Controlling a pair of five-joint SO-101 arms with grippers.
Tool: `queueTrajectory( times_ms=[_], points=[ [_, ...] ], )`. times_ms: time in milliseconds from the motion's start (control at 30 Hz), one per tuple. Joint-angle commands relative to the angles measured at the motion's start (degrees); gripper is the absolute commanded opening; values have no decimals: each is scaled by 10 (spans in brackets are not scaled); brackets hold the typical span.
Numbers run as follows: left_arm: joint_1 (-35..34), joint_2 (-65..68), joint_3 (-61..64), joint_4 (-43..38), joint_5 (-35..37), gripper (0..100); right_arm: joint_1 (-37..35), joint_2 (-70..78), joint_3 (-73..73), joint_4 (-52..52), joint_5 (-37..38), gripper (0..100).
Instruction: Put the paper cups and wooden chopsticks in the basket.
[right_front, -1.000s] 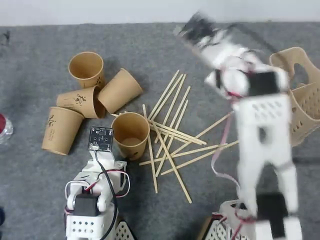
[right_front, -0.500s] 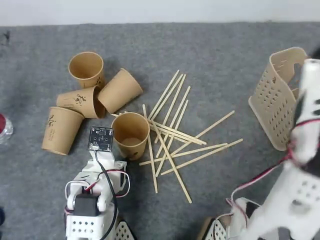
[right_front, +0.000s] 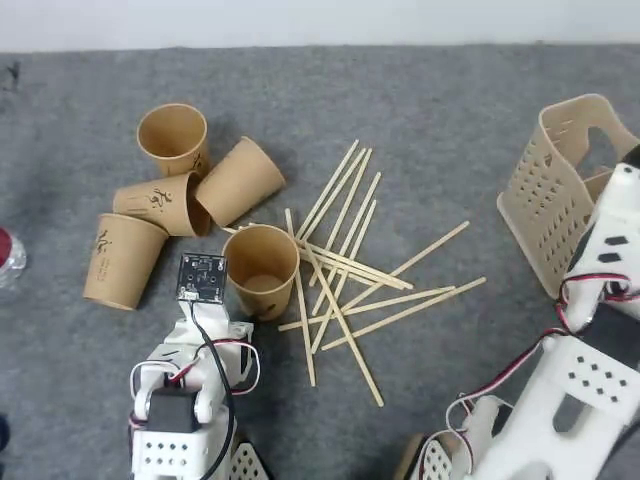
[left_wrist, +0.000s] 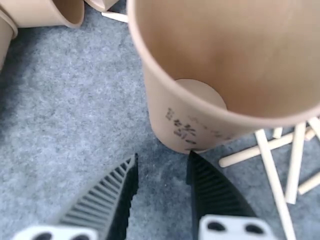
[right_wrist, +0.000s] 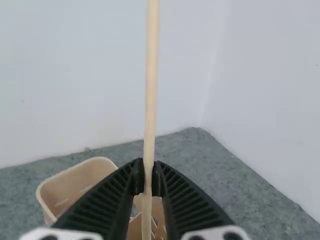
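The right gripper (right_wrist: 146, 182) is clamped on a pale, straight wooden chopstick (right_wrist: 151, 75) that runs out past its fingertips. The beige perforated plastic basket (right_wrist: 65, 190) lies just beyond them. The left gripper (left_wrist: 161, 167), fingers apart, sits just short of an upright brown paper cup (left_wrist: 225, 55) with dark print on its wall. Loose chopsticks (right_front: 345, 265) lie scattered beside that cup.
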Motion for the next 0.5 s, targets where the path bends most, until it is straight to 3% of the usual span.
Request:
queueTrajectory(
  times_ms=[0, 233, 467],
  points=[
    [4, -10, -12, 3, -4, 170, 3, -3, 8, -32, 44, 13],
    [4, -10, -12, 3, -4, 170, 21, 13, 10, -33, 51, 273],
    [3, -10, -12, 3, -4, 170, 19, 9, -9, -18, 51, 237]
  ],
)
